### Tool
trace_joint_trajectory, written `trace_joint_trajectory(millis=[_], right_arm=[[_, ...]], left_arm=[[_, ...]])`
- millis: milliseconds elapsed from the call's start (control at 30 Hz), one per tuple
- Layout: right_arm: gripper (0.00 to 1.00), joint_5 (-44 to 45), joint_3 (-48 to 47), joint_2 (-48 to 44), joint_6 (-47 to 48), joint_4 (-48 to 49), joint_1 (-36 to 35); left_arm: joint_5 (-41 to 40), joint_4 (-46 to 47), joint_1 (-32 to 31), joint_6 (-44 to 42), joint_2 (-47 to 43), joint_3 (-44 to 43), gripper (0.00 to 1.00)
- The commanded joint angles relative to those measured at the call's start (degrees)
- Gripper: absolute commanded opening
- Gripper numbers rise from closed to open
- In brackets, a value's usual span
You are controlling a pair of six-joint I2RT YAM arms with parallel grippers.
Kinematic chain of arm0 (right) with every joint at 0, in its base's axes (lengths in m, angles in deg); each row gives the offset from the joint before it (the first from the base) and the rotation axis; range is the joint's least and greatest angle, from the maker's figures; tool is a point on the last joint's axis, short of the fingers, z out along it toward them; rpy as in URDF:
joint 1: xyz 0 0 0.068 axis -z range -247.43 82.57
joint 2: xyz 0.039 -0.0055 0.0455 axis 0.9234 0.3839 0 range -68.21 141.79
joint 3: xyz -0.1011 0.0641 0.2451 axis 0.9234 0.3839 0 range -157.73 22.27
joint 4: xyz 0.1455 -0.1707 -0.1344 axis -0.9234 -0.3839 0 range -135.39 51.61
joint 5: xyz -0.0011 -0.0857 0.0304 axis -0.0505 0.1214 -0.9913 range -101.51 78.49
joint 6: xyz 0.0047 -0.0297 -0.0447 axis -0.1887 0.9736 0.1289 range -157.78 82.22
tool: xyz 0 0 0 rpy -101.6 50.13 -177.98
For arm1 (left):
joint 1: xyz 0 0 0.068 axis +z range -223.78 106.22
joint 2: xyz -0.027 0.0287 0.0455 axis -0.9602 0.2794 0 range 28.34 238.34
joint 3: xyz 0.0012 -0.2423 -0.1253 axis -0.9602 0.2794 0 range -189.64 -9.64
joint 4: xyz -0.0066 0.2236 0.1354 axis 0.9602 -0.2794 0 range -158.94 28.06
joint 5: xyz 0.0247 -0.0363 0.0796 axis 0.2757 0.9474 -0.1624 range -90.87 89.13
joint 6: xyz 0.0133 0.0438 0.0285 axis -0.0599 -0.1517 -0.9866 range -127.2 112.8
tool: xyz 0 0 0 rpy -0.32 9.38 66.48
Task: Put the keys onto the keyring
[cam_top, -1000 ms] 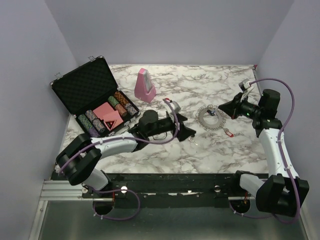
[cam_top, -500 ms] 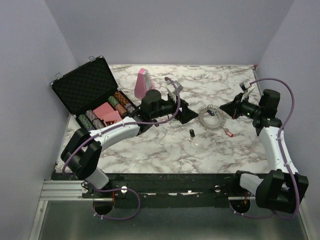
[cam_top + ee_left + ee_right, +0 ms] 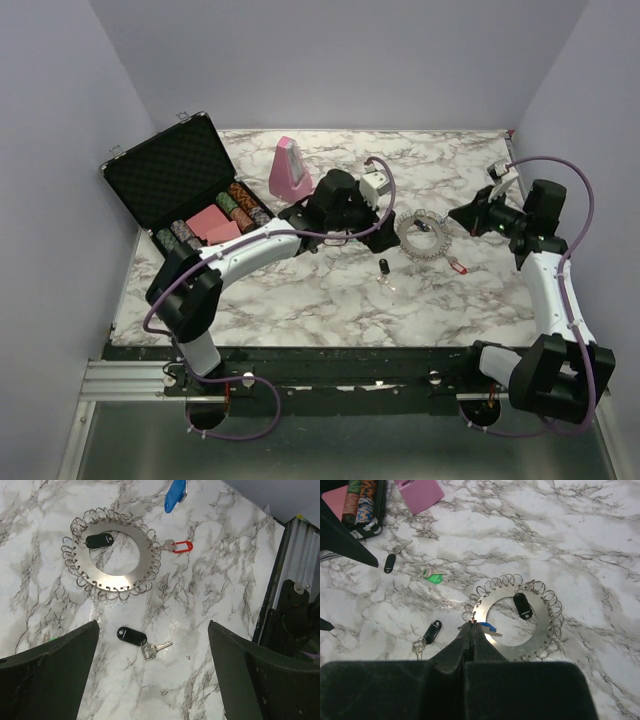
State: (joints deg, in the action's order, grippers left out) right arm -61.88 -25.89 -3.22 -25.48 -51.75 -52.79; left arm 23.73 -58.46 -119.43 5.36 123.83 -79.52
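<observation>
Left end effector hangs wide open, empty, over the light, slippery black key, likely best pinched by its tag; right end effector grips the blue key.

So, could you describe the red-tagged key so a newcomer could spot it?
Find the big loop-rimmed silver keyring on the marble table. Just outside its rim, toward the right arm, lies the red-tagged key. Its neighbours carry black, blue or green tags.

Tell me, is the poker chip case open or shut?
Open: the poker chip case shows its lid swung back, chips inside.
</observation>
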Motion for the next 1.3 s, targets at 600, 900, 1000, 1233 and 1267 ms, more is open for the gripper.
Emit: trace_joint_trajectory(millis=[600,900,1000,1233,1267], right_arm=[[0.0,4.49,-1.32,2.95,-2.01,-1.05,1.98],[0.0,5.19,-1.41,3.65,-3.07,-0.43,2.24],[0.0,5.02,-1.14,3.83,-3.42,-0.26,2.42],[0.0,4.93,-1.14,4.53,-3.5,-0.26,2.68],[0.0,4.76,-1.14,4.62,-3.51,-0.26,2.68]], left_arm=[[-16.95,-24.31,-7.09,7.83,24.22,-28.45,0.6],[-18.01,-26.87,-7.17,9.77,30.46,-35.67,0.52],[-18.18,-26.51,-7.35,10.29,31.69,-36.37,0.49],[-18.89,-26.86,-7.61,11.61,34.42,-38.74,0.44],[-19.06,-26.78,-7.61,12.05,34.86,-38.92,0.43]])
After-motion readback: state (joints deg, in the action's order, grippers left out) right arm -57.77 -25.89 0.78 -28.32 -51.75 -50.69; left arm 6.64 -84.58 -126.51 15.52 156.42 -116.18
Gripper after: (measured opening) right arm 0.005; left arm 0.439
